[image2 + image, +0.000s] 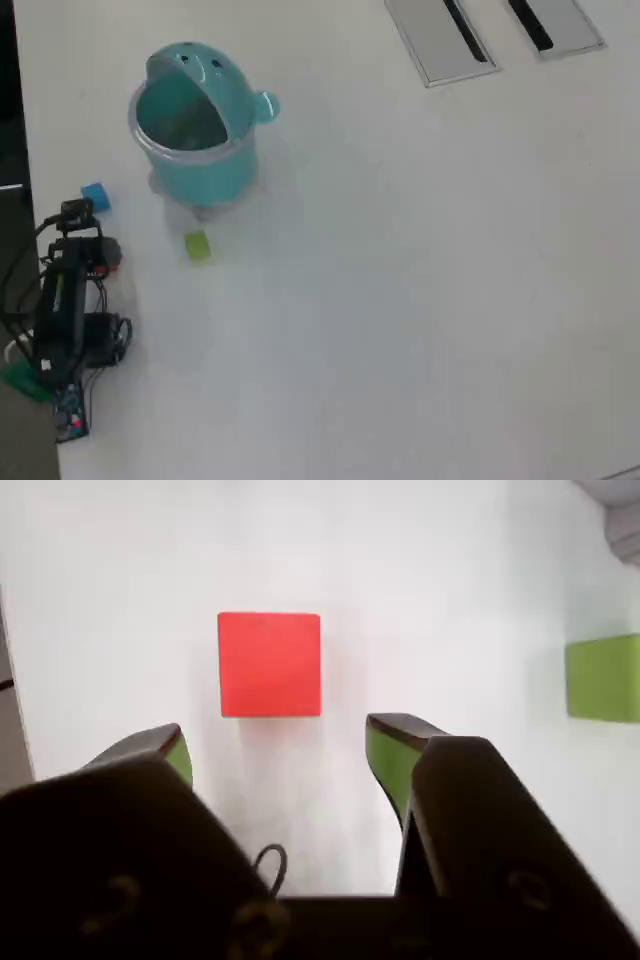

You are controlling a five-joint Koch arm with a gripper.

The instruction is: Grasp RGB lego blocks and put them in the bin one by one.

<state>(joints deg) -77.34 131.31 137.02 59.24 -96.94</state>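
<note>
My gripper (280, 745) jaws stand apart before the small red plastic cube (269, 665); light, rigid, probably slick, so I'd pinch its flat opposite sides.

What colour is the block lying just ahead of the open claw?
Red. The red block shows best in the wrist view, ahead of the claw.

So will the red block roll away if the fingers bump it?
Probably not: the red block looks square with flat sides, so it should slide, not roll. It seems small beside the bin, likely light. It looks stiff.
</note>
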